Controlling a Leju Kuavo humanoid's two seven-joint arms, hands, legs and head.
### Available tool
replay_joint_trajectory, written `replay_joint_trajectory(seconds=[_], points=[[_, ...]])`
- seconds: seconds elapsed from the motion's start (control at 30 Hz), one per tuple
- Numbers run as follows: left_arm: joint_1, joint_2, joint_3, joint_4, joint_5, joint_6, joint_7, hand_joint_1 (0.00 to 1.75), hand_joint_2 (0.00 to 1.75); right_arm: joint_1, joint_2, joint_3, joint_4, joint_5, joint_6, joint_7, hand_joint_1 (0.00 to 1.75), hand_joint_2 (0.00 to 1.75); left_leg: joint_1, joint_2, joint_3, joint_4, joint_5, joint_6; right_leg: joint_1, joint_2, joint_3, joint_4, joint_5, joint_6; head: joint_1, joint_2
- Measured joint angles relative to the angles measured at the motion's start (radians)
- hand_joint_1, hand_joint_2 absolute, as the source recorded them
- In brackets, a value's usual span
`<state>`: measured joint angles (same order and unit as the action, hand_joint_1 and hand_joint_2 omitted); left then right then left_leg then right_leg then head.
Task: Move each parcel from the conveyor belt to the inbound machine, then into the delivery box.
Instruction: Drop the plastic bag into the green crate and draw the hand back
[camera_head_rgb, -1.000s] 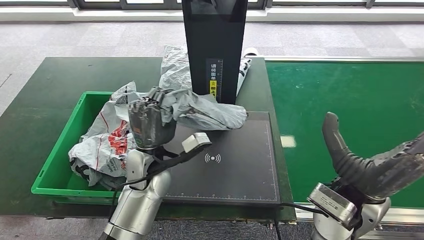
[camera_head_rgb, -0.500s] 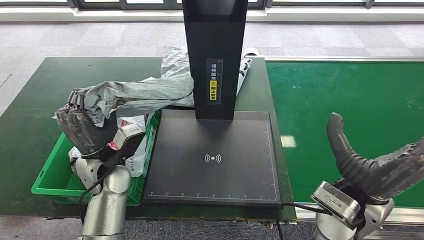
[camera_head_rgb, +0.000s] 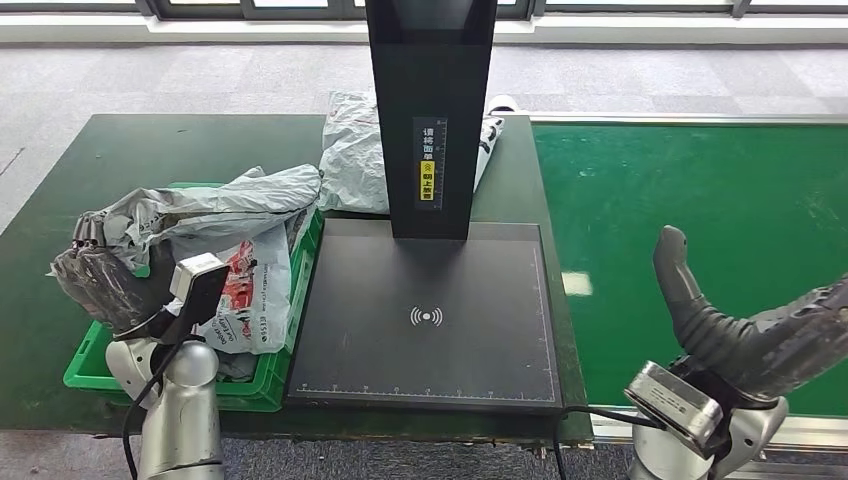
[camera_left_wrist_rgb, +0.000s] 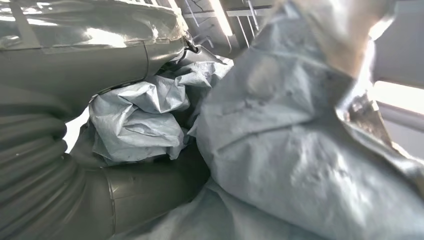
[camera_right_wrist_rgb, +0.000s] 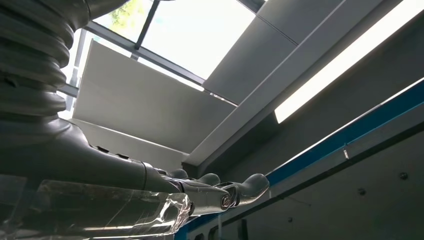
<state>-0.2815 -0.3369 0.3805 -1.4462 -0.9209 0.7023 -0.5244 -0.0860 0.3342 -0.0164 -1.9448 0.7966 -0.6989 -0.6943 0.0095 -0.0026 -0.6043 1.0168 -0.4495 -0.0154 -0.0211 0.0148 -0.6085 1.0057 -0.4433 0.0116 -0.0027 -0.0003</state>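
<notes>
Taking the green delivery box (camera_head_rgb: 84, 372) as landmark throughout

Just beside the box's right wall, the black inbound machine (camera_head_rgb: 425, 315): flat scan plate bare, tall column rising at its far edge. Beyond the machine, well apart from the box, the green conveyor belt (camera_head_rgb: 690, 220), no parcel visible on it

Over the box, the grey parcel (camera_head_rgb: 215, 205), a crumpled poly mailer, long axis running from the box's left wall toward its far-right corner; far end draped on the far right rim, near end bunched in the left hand (camera_head_rgb: 100, 285). Left hand clamped on that near end, hovering at the box's left wall, so the parcel trails away to the right of the hand and away from the robot; close-up from the wrist showing grey film (camera_left_wrist_rgb: 300, 150) pinched against the thumb. Under it, inside the box, a white bag with red print (camera_head_rgb: 240, 290) filling the right half; behind the box, near the machine's column, another grey-white bag (camera_head_rgb: 350, 150)

Far from the box, over the near edge of the belt, the right hand (camera_head_rgb: 745, 335), fingers apart, holding nothing

Judgement: release likely next; room to drop mostly in the box's left half, and the draped end at risk of staying hung on the rim
</notes>
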Motion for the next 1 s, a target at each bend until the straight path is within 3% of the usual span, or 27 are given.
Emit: replay_joint_trajectory(seconds=[0.33,0.47,0.5,0.63,0.83,1.0], points=[[-0.057,-0.008,0.142,0.173,-0.178,0.0,0.057,1.69,1.75,0.001,0.0,0.0,0.012,-0.001,0.0,0.0,0.0,1.75,0.0,0.0,0.0,0.0,0.0,0.0,0.0,0.0,0.0,0.0,0.0,0.0,0.0,0.0],[-0.067,-0.011,0.158,0.207,-0.292,0.0,0.151,0.0,1.75,0.001,0.0,0.0,0.017,-0.001,0.0,0.0,0.0,1.75,0.0,0.0,0.0,0.0,0.0,0.0,0.0,0.0,0.0,0.0,0.0,0.0,0.0,0.0],[-0.069,-0.012,0.16,0.215,-0.329,0.0,0.192,0.0,1.75,0.001,0.0,0.0,0.019,-0.001,0.0,0.0,0.0,1.75,0.0,-0.001,0.0,0.0,0.0,0.0,0.0,0.0,0.0,0.0,0.0,0.0,0.0,0.0],[-0.076,-0.015,0.161,0.248,-0.421,0.0,0.31,0.0,0.0,0.001,0.0,0.0,0.025,-0.002,0.0,0.0,0.0,1.75,0.0,-0.001,0.001,0.0,0.0,0.0,0.0,-0.002,0.001,0.0,0.0,0.0,0.0,0.0],[-0.08,-0.016,0.167,0.283,-0.404,0.0,0.326,0.0,0.0,0.0,0.0,0.0,0.037,-0.002,0.0,0.0,0.0,1.75,0.0,-0.006,0.001,0.0,0.002,0.0,0.0,-0.008,0.004,0.0,-0.001,0.0,0.0,0.0],[-0.08,-0.015,0.191,0.279,-0.282,0.0,0.234,0.0,0.0,-0.001,0.0,0.0,0.055,-0.004,0.0,0.0,0.0,1.75,0.0,-0.007,0.001,-0.001,0.004,-0.001,0.0,-0.009,0.005,0.0,0.0,-0.001,0.0,0.0]])
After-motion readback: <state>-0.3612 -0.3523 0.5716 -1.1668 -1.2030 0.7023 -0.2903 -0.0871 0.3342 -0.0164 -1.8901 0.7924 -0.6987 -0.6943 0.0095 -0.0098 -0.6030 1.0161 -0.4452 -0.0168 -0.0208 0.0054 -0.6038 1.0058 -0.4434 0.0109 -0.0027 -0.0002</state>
